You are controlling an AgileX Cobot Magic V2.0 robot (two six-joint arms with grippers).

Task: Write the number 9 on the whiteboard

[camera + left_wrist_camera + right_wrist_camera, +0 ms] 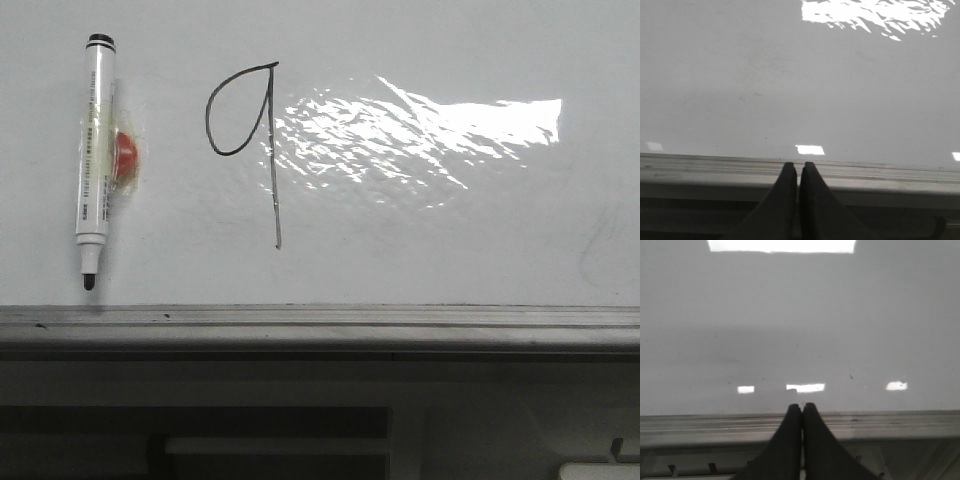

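The whiteboard (420,250) is smooth and glossy, white-grey, throwing back bright rippled glare. Its tray rail (320,328) looks like dull brushed grey metal. The marker (95,150) has a shiny white plastic barrel with a black plastic cap end. The number 9 (250,140) is thin matt black ink. The fingers (812,205) look matt black plastic.

A lab or classroom-like test station: glossy whiteboard (420,250), metal tray rail (320,325), marker (95,150).
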